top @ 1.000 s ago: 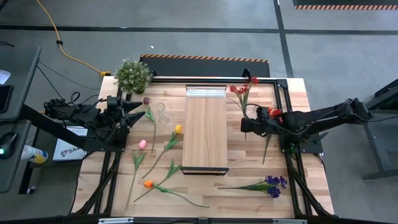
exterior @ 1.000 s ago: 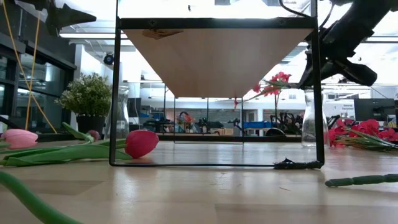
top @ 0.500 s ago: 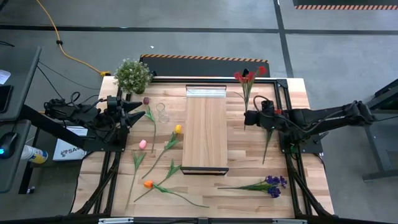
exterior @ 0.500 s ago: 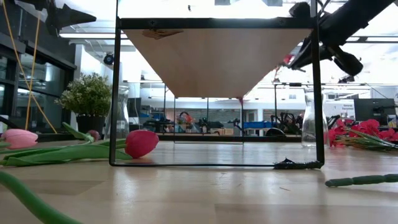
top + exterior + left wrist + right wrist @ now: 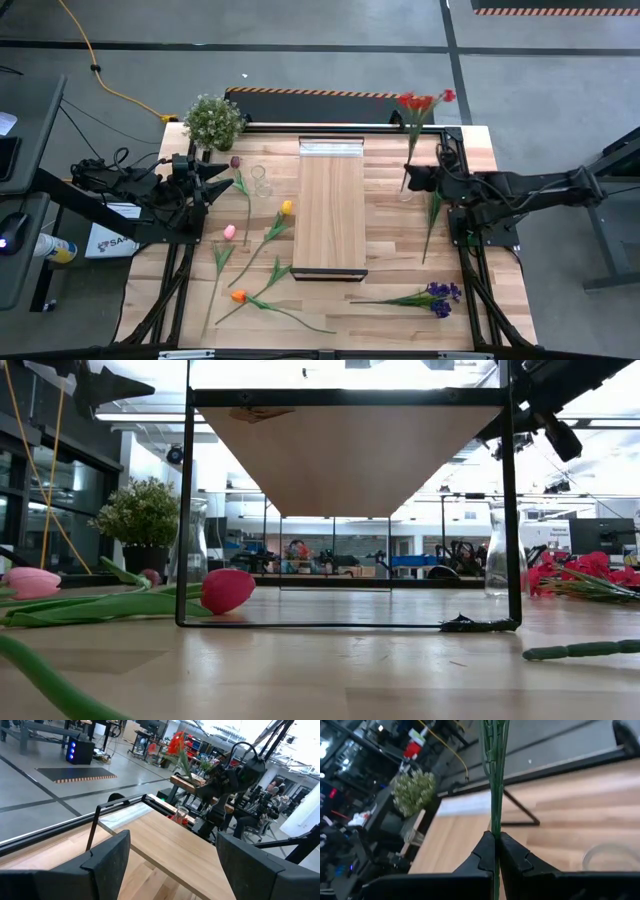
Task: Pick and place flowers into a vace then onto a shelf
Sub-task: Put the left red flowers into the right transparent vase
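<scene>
A red-headed flower [image 5: 420,101] stands nearly upright in the air at the right of the shelf [image 5: 331,215], with my right gripper [image 5: 411,178] shut on its green stems. A clear glass vase [image 5: 614,856] stands on the table just below and beside this gripper. My left gripper [image 5: 226,172] waits open at the table's left, level, nothing between its fingers. A second glass vase [image 5: 260,181] stands near it. Several other flowers lie flat on the table left of the shelf, among them a yellow one [image 5: 286,208] and a pink one [image 5: 229,232]. My right gripper pinches the flower's bundle of thin green stems [image 5: 495,827] between its two fingers, well below the heads. The fingers come from the table's right, slanting a little down, and lie across the stems. The flower rises above the fingers, lifted clear of the table.
A bushy pale-green potted plant [image 5: 213,120] stands at the far left corner. A purple flower [image 5: 437,296] lies near the front right, an orange one [image 5: 238,296] front left. A green stem [image 5: 431,228] lies under my right arm. The shelf's black frame [image 5: 512,510] stands beside the right vase.
My right gripper has risen, drawn slightly toward the table's right edge and tipped up toward level, staying shut. The red flower has swung up with it from low over the table to nearly upright, its heads now high over the far edge.
</scene>
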Tool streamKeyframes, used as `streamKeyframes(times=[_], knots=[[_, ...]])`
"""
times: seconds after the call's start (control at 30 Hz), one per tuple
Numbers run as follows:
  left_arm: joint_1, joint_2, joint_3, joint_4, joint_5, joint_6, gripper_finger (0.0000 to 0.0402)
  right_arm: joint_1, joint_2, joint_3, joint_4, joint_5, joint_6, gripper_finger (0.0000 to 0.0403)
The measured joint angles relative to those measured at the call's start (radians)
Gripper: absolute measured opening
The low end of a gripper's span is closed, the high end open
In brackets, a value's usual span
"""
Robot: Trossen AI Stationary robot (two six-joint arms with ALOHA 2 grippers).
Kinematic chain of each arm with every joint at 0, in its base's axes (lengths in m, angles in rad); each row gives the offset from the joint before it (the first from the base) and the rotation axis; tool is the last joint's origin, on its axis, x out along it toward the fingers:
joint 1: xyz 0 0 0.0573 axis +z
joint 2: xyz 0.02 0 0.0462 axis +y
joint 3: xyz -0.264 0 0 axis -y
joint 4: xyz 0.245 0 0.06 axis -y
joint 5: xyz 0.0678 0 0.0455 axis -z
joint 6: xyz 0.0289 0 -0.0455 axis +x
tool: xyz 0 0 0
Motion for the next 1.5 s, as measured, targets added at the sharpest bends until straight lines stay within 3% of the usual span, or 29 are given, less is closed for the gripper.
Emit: streamKeyframes(times=[0.7,0.87,1.03,1.17,1.5], knots=[[0.000,0.000,0.000,0.000,0.000,0.000,0.0326,0.002,-0.085,0.000,0.009,0.235,-0.436,0.0000],[0.000,0.000,0.000,0.000,0.000,0.000,0.0326,0.002,-0.082,0.000,0.044,0.239,-0.532,0.0000],[0.000,0.000,0.000,-0.001,0.000,0.000,0.0326,0.007,-0.081,-0.005,0.042,0.254,-0.565,0.0000],[0.000,0.000,0.000,0.000,0.000,0.000,0.0326,0.040,-0.084,-0.043,-0.004,0.333,-0.525,0.0000],[0.000,0.000,0.000,0.000,0.000,0.000,0.0326,0.117,-0.169,-0.091,-0.056,0.410,-0.512,0.0000]])
